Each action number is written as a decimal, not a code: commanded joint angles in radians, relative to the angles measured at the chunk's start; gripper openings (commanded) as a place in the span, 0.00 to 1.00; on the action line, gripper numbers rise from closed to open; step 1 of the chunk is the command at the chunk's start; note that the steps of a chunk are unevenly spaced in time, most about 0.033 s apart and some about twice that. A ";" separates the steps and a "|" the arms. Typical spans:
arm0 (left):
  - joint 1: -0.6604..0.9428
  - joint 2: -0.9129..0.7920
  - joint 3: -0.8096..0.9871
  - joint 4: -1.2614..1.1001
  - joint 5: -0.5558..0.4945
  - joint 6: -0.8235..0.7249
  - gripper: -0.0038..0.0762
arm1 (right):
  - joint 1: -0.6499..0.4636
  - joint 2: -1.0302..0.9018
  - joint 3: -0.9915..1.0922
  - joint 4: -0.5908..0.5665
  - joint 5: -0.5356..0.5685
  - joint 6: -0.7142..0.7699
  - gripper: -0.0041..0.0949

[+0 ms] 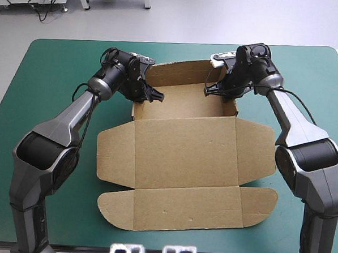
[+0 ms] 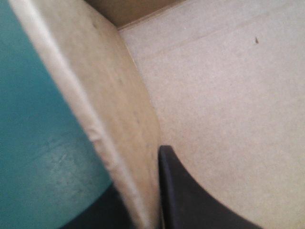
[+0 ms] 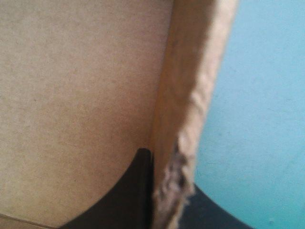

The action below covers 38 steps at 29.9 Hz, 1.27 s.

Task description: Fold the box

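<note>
Fingers (image 2: 190, 200): left gripper (image 1: 149, 95) pinches the box (image 1: 185, 144) by its left wall, right gripper (image 1: 215, 89) by its right wall.
Box: mid-table on the cover (image 1: 47, 69), tray end far.
Done: tray walls stand raised.
Left: probably tucking the side walls firm; lid and flaps lie flat.

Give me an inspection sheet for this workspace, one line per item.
Surface: teal-green cover, only the box lying on it.
Job's things: brown box, far part raised into a tray, lid and flaps flat toward the near edge.
Clutter: nothing seen.
Grippers: left gripper, fingers clamped on the tray's left wall; right gripper, fingers clamped on its right wall.
Cables: black ones along both arms, more on the floor beyond the table's far left.
Surroundings: grey floor and white furniture beyond the far edge.
</note>
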 commanded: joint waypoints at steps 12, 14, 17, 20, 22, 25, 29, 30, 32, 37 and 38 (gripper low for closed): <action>-0.024 -0.010 -0.033 0.065 0.051 0.024 0.04 | 0.018 -0.032 -0.032 0.062 0.012 -0.073 0.02; -0.024 -0.010 -0.033 0.073 0.042 0.006 0.03 | 0.018 -0.032 -0.032 0.043 0.012 -0.086 0.02; -0.024 -0.012 -0.033 0.141 0.090 -0.041 0.04 | 0.018 -0.032 -0.032 0.009 0.012 -0.082 0.04; -0.024 -0.012 -0.033 0.173 0.136 -0.039 0.04 | 0.018 -0.032 -0.032 0.012 0.012 -0.082 0.14; -0.024 -0.014 -0.033 0.177 0.142 -0.039 0.04 | 0.018 -0.032 -0.032 0.026 0.012 -0.082 0.29; -0.024 -0.020 -0.033 0.165 0.140 -0.039 0.04 | 0.018 -0.032 -0.032 0.045 0.012 -0.082 0.57; -0.024 -0.038 -0.033 0.165 0.138 -0.032 0.04 | 0.018 -0.032 -0.032 0.033 0.012 -0.066 0.84; -0.024 -0.043 -0.033 0.165 0.136 -0.029 0.04 | 0.018 -0.032 -0.032 0.030 0.012 -0.066 0.85; -0.024 -0.058 -0.035 0.163 0.131 -0.022 0.07 | 0.018 -0.034 -0.032 0.028 0.012 -0.066 0.85; -0.022 -0.090 -0.063 0.148 0.140 0.023 0.24 | 0.018 -0.066 -0.032 0.029 0.012 -0.064 0.85; -0.022 -0.100 -0.069 0.158 0.140 0.023 0.29 | 0.018 -0.076 -0.032 0.027 0.012 -0.064 0.85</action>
